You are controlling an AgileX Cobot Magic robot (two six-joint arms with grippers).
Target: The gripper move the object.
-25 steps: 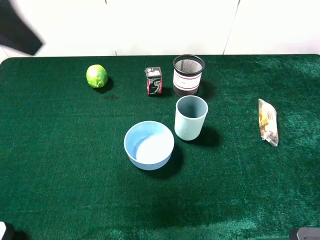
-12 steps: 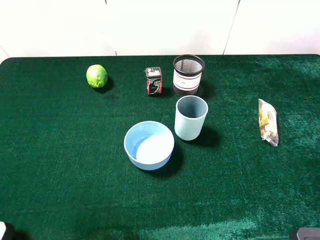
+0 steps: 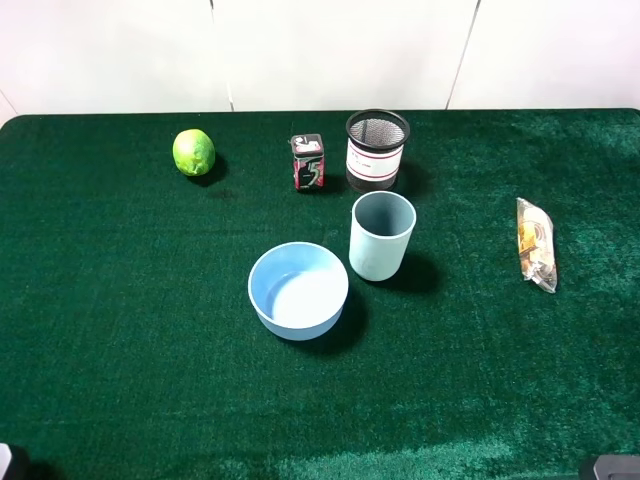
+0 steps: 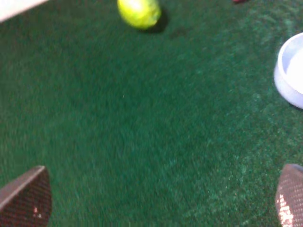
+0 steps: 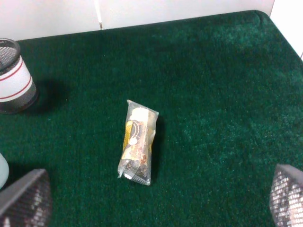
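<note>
The black wire-mesh pen cup [image 3: 377,150] with a white, red-edged label band stands upright at the back middle of the green table; part of it also shows in the right wrist view [image 5: 14,78]. My left gripper [image 4: 161,201] is open and empty over bare cloth near the front left, only its fingertips [image 4: 26,201] showing. My right gripper [image 5: 156,198] is open and empty at the front right, fingertips [image 5: 26,198] at the frame corners. Both grippers are far from the pen cup. In the exterior high view only slivers of the arms show at the bottom corners.
A grey-blue cup [image 3: 381,236] stands just in front of the pen cup, a light blue bowl [image 3: 298,290] front-left of it. A small dark red-marked box [image 3: 307,161] sits left of the pen cup. A lime [image 3: 194,152] lies back left, a snack packet [image 3: 535,244] at right.
A dark blurred shape at the upper left corner of the exterior high view one second ago has gone. The objects on the table have not moved.
</note>
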